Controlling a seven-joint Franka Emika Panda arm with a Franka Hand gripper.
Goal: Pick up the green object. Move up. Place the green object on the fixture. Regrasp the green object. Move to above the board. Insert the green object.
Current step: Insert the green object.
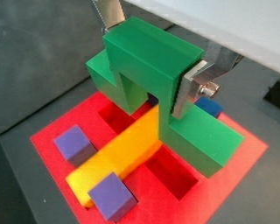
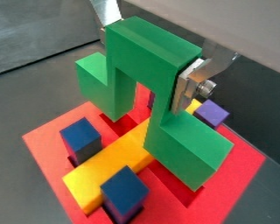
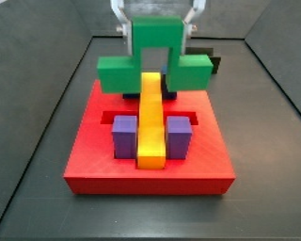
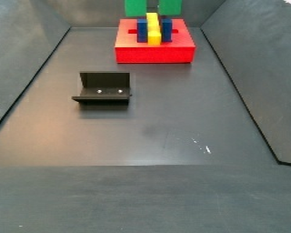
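My gripper (image 1: 152,57) is shut on the green object (image 1: 149,61), a bridge-shaped piece with two wide feet; silver fingers (image 1: 196,80) press its two sides in both wrist views. The green object (image 3: 153,58) is held upright over the far part of the red board (image 3: 102,162), above the long yellow bar (image 3: 150,118), which runs below its notch. Its legs (image 2: 116,96) hang in the air above the board's slots. The dark fixture (image 4: 103,88) stands apart on the floor, with nothing on it.
Two purple blocks (image 3: 124,135) flank the yellow bar at the board's near end. Blue blocks (image 2: 81,138) show beside the bar (image 2: 113,162) in a wrist view. Grey walls enclose the dark floor (image 4: 160,136).
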